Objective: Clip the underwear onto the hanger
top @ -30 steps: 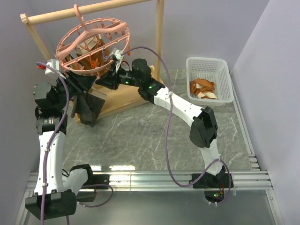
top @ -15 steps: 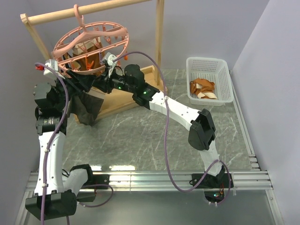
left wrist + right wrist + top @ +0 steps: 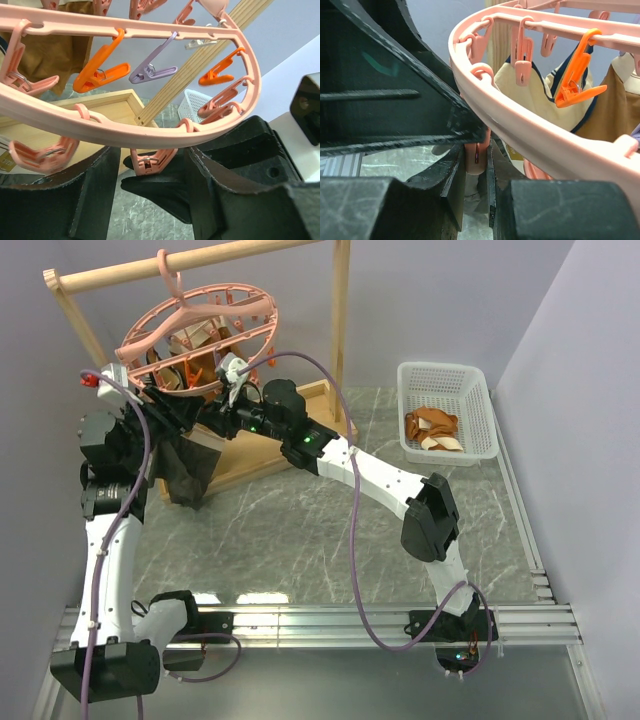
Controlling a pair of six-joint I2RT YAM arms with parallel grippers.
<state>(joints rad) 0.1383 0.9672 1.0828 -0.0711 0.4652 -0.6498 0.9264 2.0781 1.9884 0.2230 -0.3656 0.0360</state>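
Narrow-jawed at R gripper (image 3: 476, 167): pinches pink clip (image 3: 478, 147) hanging under rim of hanger (image 3: 125, 132), one finger on each side of it. Wide-jawed at L gripper (image 3: 152, 175): straddles a clip beneath same rim (same clip or not: cannot tell), w/ marble visible betw. one finger and a dark wedge in the gap; cannot tell if that wedge is cloth or part of other arm, nor whether anything is gripped. Top view: hangs tilted by its hook from bar of wooden rack (image 3: 200, 258), w/ both grippers meeting at near-left rim. Below L gripper: shows underwear (image 3: 185, 468) as dark cloth drooping in front of rack base, upper edge up by gripper & rim, lower edge near table (image 3: 300, 530); attachment pt hidden. L wrist view: carries orange clip (image 3: 100, 70), lilac clip (image 3: 152, 67) & tan cloth (image 3: 45, 55) on ring. Far R on table: holds orange-and-cream garments (image 3: 432, 430) in white basket (image 3: 440, 367), well apart from rack.
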